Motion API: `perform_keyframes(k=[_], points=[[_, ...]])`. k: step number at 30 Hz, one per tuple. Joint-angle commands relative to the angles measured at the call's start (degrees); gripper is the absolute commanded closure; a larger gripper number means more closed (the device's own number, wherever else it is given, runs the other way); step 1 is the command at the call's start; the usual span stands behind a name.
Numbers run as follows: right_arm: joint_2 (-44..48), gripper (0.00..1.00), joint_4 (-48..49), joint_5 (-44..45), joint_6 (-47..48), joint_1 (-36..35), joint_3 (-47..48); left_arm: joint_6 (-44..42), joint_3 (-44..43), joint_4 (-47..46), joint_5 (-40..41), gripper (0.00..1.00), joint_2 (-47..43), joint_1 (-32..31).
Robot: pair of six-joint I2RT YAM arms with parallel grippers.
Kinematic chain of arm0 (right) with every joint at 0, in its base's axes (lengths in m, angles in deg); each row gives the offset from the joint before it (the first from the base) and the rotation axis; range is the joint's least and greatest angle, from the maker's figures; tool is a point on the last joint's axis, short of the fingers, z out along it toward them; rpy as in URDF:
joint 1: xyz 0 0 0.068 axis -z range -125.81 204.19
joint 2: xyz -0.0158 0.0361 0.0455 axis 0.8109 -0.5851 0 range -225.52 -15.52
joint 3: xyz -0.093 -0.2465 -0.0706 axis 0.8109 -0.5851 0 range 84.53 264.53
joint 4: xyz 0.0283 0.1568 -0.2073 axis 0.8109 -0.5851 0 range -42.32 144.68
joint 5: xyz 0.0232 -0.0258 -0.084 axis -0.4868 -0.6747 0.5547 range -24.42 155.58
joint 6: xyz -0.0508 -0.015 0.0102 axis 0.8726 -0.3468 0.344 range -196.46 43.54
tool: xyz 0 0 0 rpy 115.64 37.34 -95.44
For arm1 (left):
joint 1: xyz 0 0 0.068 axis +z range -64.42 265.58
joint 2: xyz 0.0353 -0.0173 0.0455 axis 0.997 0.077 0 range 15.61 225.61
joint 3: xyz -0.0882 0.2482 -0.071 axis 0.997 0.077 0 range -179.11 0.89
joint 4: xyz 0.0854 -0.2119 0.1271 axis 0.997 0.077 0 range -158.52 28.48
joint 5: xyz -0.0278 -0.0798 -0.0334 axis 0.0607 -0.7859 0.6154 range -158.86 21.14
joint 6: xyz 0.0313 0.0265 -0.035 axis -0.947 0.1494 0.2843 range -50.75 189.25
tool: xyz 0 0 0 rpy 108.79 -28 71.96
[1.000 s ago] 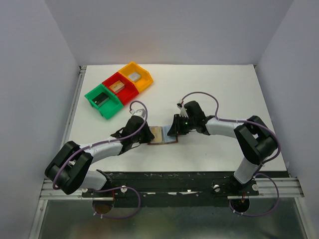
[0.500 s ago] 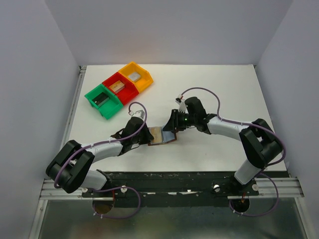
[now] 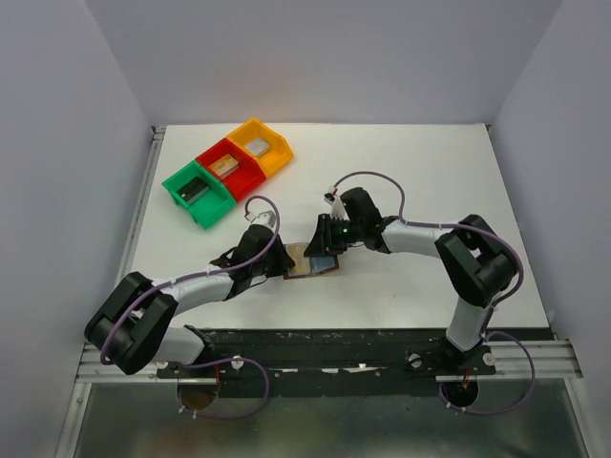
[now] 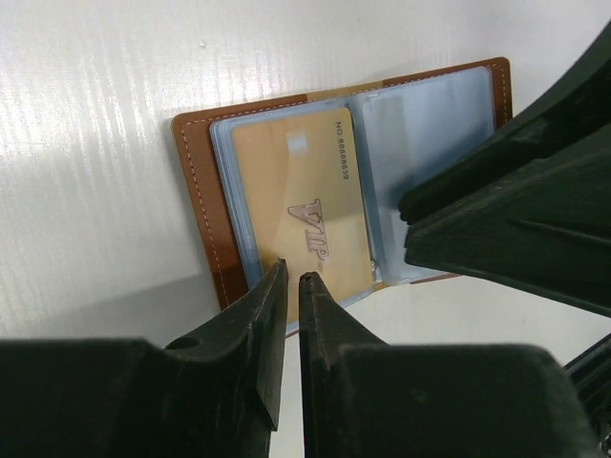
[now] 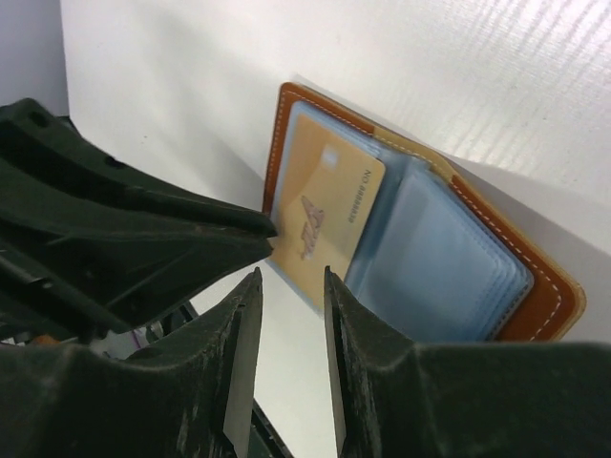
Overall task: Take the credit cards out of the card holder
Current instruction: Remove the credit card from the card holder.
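The left gripper (image 4: 292, 279), narrowed to an empty slit at the card holder's (image 4: 196, 191) near edge, may just push the holder across the counter (image 4: 95, 114) if nothing pins it. The holder lies open between the arms, brown leather with pale-blue sleeves and a gold card (image 4: 304, 205) showing. The right gripper (image 5: 291, 277) hangs half-open and empty by its right side.
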Motion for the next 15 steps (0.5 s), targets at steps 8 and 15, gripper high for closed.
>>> perform_keyframes(k=[8,15], points=[[-4.0,0.6,0.1,-0.7,-0.1,-0.4,1.1,-0.1,0.8,0.5,3.3,0.74,-2.6,0.1],[-4.8,0.6,2.0,-1.6,-1.6,-0.4,0.5,0.0,0.9,0.3,3.3,0.74,-1.7,0.1]])
